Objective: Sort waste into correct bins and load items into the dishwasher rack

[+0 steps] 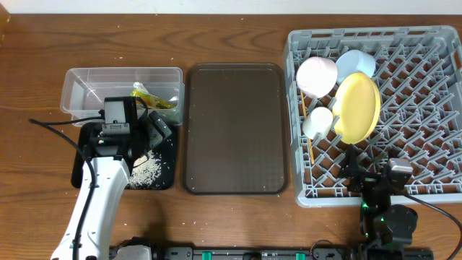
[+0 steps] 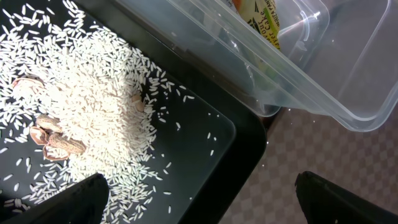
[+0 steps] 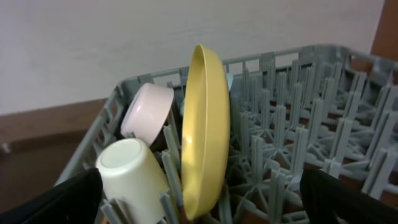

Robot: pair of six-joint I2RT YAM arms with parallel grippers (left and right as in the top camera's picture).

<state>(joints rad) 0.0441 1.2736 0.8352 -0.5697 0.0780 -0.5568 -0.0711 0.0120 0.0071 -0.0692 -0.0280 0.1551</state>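
Note:
My left gripper hangs open over the black tray; its fingers straddle the tray's right edge. Pale rice grains lie heaped in the black tray, with a few brown bits among them. The green-and-orange wrapper lies in the clear tub. In the grey rack the yellow plate stands on edge beside the white bowl, light blue bowl and white cup. Thin chopsticks lie along the rack's left side. My right gripper is open and empty at the rack's near edge.
A large brown serving tray lies between the bins and the rack. A black cable runs left of the black tray. The right wrist view shows the plate, cup and bowl among upright pegs.

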